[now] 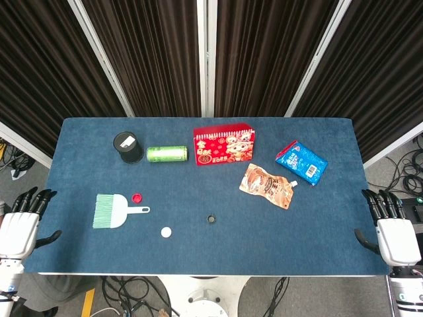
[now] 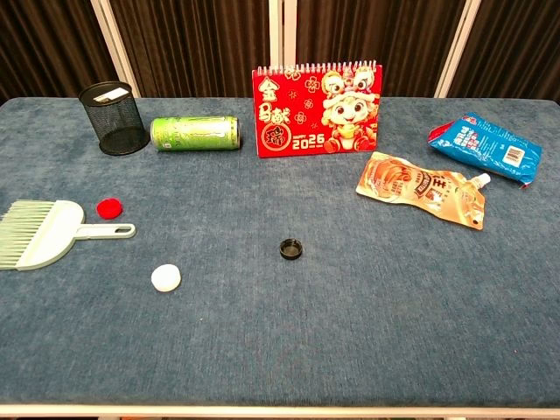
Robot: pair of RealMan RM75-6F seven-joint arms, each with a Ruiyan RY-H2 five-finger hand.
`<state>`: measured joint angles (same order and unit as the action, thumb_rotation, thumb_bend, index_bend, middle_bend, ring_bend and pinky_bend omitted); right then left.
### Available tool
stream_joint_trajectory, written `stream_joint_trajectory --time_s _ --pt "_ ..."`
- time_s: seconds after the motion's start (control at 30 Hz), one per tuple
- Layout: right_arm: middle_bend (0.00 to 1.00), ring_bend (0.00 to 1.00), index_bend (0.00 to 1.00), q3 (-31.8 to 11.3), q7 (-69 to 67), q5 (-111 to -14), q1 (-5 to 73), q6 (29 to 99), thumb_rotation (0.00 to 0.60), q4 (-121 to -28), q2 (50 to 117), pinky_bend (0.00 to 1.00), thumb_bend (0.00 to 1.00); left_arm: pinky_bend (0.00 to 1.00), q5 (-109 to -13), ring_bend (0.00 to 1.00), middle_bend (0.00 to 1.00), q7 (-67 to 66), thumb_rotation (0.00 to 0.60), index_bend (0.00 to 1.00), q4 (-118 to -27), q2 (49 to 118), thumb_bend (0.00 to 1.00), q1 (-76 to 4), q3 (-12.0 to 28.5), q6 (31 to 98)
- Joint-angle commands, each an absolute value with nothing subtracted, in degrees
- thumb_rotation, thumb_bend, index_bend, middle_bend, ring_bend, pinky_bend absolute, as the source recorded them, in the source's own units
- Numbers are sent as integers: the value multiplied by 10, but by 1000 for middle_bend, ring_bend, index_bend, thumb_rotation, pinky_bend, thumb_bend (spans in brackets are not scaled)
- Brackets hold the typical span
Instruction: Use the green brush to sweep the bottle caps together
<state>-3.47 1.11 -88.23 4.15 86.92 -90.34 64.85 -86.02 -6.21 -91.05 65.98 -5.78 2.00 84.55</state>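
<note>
A pale green brush (image 1: 114,211) (image 2: 45,231) lies flat at the left of the blue table, bristles to the left and handle to the right. A red cap (image 1: 138,197) (image 2: 109,208) sits just above its handle. A white cap (image 1: 166,232) (image 2: 165,277) lies nearer the front edge. A black cap (image 1: 211,218) (image 2: 292,248) rests near the table's middle. My left hand (image 1: 20,224) hangs off the left edge, open and empty. My right hand (image 1: 393,231) hangs off the right edge, open and empty. Neither hand shows in the chest view.
At the back stand a black mesh pen cup (image 1: 128,147) (image 2: 114,118), a green can (image 1: 166,154) (image 2: 195,133) on its side and a red desk calendar (image 1: 224,145) (image 2: 317,109). An orange pouch (image 1: 266,185) (image 2: 422,189) and a blue packet (image 1: 301,162) (image 2: 486,147) lie at the right.
</note>
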Motion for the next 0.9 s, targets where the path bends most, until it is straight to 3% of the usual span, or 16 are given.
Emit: stream_joint_trajectory --time_s 0.03,0.47,0.57,0.9 --pt "107 0 0 -35 11 -882 42 869 600 -903 649 0 160 124 -858 61 134 -62 600 146 -913 660 126 -57 20 845" --pt "120 0 0 -47 2 -893 39 899 600 -893 655 0 205 123 -858 62 140 -61 600 150 -917 662 120 -60 24 847" --pt "125 0 2 -53 9 -892 41 904 600 -892 652 0 214 122 -866 112 221 -49 600 197 -912 665 122 -74 27 832" --pt "130 0 17 -70 32 -878 50 898 600 -906 637 0 224 178 -885 224 350 -15 600 306 -871 713 195 -157 39 736"
